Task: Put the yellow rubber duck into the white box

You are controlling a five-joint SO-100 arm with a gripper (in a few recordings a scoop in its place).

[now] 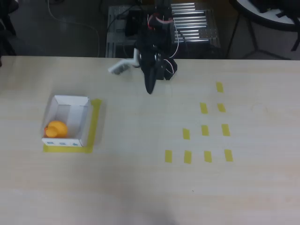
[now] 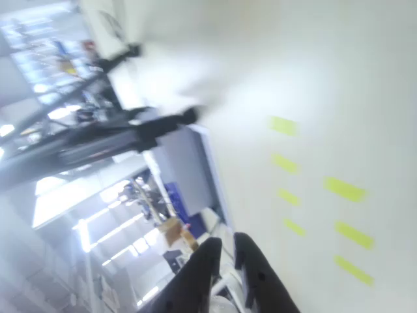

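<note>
The yellow rubber duck (image 1: 56, 129) is seen in the overhead view inside the white box (image 1: 86, 117), tucked in the corner nearest the wall w/ bluish marks. The box is seated on a yellow tape outline (image 1: 95, 123) on the bench (image 1: 140, 178). The task looks done, judged from that.

The pincer (image 1: 150, 86) is held well apart from the box, up near the bench's far edge. In the wrist view the pincer (image 2: 227, 249) is shown w/ its two dark fingers nearly together, only a thin gap between; nothing is gripped.

Handling, as a guess: the duck is taken to be light, soft and squashy, smooth rubber, a bit slippery on curved sides. It would best be gripped across the rounded body, not the head. The box looks like thin cardboard: stiff walls, matte, easily nudged. The bench is pale wood-grain laminate, w/ small flat tape rectangles (image 1: 205, 130) far from the box
</note>
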